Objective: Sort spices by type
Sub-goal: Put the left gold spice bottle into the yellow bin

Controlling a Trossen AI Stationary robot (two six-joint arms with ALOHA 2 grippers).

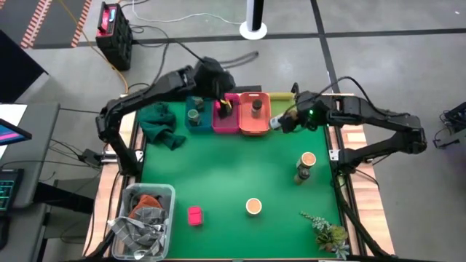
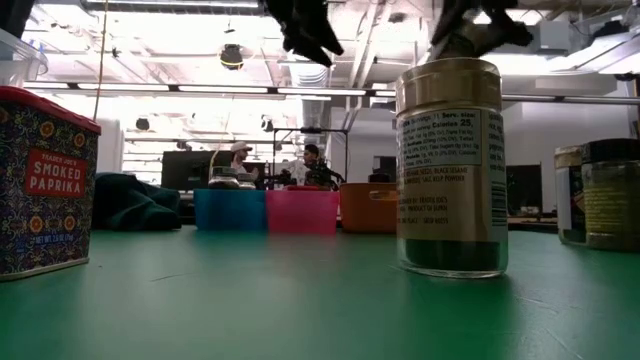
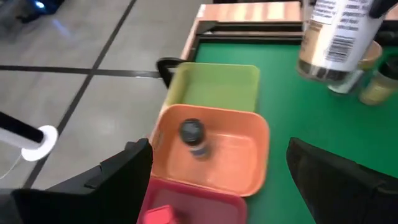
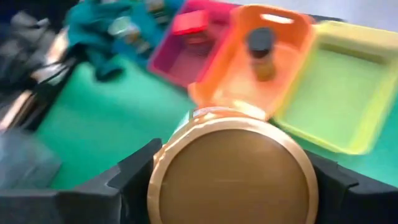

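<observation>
High view: dark-lidded jar (image 1: 256, 107) inside orange bin (image 1: 245, 125); right claw (image 1: 279, 122) gripping gold-lidded jar (image 4: 233, 177).

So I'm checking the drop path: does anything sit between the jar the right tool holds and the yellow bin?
Nothing visible does. The right tool holds the gold-lidded jar beside the yellow bin, which looks empty.

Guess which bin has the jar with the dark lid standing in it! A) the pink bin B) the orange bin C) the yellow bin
B: the dark-lidded jar stands inside the orange bin, while the yellow bin beside it holds nothing.
</observation>
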